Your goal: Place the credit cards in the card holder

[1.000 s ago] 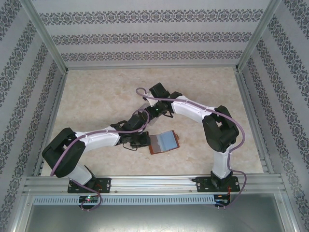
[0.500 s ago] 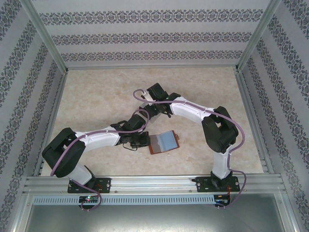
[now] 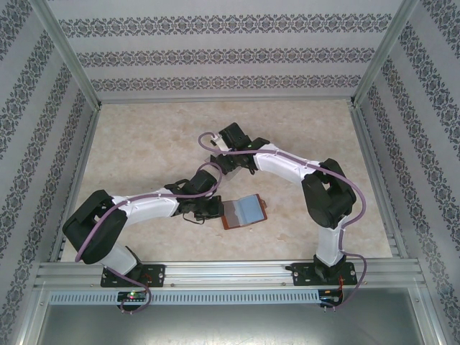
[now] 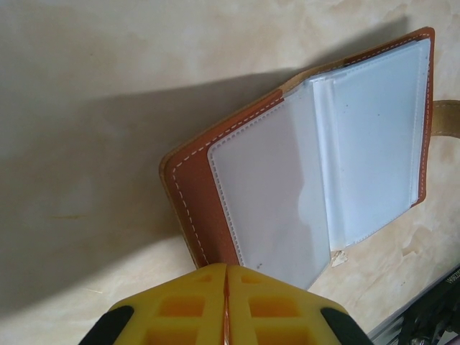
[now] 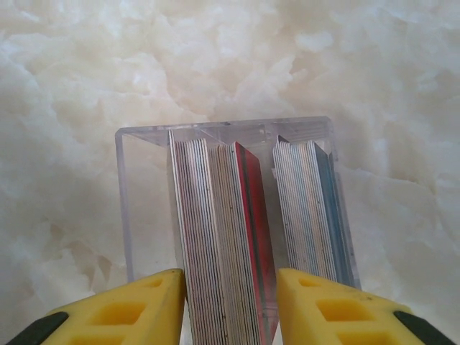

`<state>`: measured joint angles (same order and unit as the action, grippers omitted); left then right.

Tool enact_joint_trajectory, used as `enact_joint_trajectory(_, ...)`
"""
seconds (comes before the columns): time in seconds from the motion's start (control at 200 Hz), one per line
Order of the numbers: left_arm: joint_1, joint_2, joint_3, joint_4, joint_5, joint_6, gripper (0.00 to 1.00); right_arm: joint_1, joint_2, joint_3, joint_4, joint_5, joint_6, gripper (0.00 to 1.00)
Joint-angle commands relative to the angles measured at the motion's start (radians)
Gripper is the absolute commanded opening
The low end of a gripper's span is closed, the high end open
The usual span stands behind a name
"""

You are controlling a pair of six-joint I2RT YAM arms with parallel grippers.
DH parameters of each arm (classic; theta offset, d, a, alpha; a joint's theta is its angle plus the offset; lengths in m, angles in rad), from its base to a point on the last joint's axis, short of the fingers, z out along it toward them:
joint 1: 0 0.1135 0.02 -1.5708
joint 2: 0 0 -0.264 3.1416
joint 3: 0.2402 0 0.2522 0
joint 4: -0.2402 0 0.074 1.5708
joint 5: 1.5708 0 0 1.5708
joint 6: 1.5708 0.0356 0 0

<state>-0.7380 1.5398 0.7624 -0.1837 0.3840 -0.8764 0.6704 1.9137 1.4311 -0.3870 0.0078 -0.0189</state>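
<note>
The card holder lies open on the marble table, orange-brown outside with clear pockets inside. My left gripper is shut on its near left edge, and it meets that edge from the left in the top view. Further back, my right gripper points down over a clear tray. Two upright stacks of credit cards stand in the tray. The left stack, white and grey with a red card outermost, stands between my right gripper's open fingers. The left finger touches it and the right finger stands right beside the red card.
The clear plastic tray holds a second stack of cards in its right compartment, just beyond my right finger. Both arms cross the middle of the table. Metal rails run along the near edge, with patterned walls around.
My right gripper's fingers have narrowed around the left stack of cards, and its wrist has shifted slightly left. The left gripper and card holder have not moved.
</note>
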Motion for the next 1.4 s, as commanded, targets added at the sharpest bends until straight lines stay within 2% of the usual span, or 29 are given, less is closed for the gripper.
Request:
enact_joint_trajectory(0.0,-0.009,0.003,-0.003,0.027,0.0,-0.001,0.09,0.002,-0.035,0.002,-0.002,0.063,-0.004,0.43)
enact_joint_trajectory(0.325,-0.009,0.004,-0.004,0.024,0.005,0.004,0.09,0.004,-0.034,0.005,0.006,0.058,-0.006,0.44)
enact_joint_trajectory(0.51,-0.009,0.003,0.0,0.021,0.006,0.009,0.09,0.002,-0.028,0.001,0.007,0.04,-0.023,0.55)
enact_joint_trajectory(0.58,-0.009,0.003,-0.001,0.021,0.002,0.01,0.09,0.004,-0.028,0.0,-0.006,0.042,-0.032,0.57)
enact_joint_trajectory(0.794,-0.009,0.003,-0.007,0.03,0.001,0.005,0.09,-0.016,-0.003,0.014,-0.045,-0.017,-0.019,0.48)
enact_joint_trajectory(0.914,-0.009,-0.001,-0.009,0.027,0.0,0.005,0.09,-0.033,-0.023,0.011,-0.049,-0.13,0.013,0.52)
enact_joint_trajectory(1.104,-0.009,-0.003,-0.009,0.025,-0.003,0.005,0.09,-0.118,-0.043,0.012,-0.017,-0.438,0.115,0.54)
enact_joint_trajectory(1.399,-0.009,0.003,0.002,0.017,-0.002,0.01,0.09,-0.146,0.038,0.061,-0.059,-0.592,0.14,0.54)
